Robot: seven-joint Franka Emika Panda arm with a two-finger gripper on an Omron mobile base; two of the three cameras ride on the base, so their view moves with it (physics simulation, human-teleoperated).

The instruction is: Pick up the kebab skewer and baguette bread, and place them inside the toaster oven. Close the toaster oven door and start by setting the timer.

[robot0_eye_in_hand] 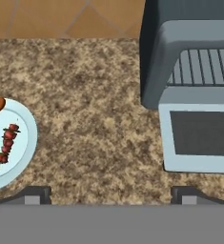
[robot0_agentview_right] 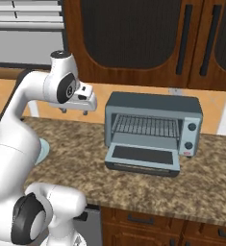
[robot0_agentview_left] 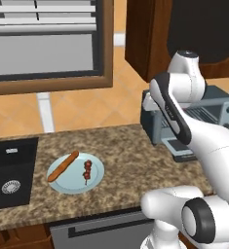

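toaster oven, toaster oven door down; tool open

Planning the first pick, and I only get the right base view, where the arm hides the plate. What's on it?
Observer: A skewer and a baguette lie on the plate.
Operator: Are they touching?
Observer: No, they lie apart, with the baguette on the side nearer the sink.
Operator: Are the jaws ready?
Observer: In the hand view they stand wide open and empty, over the counter between plate and oven.
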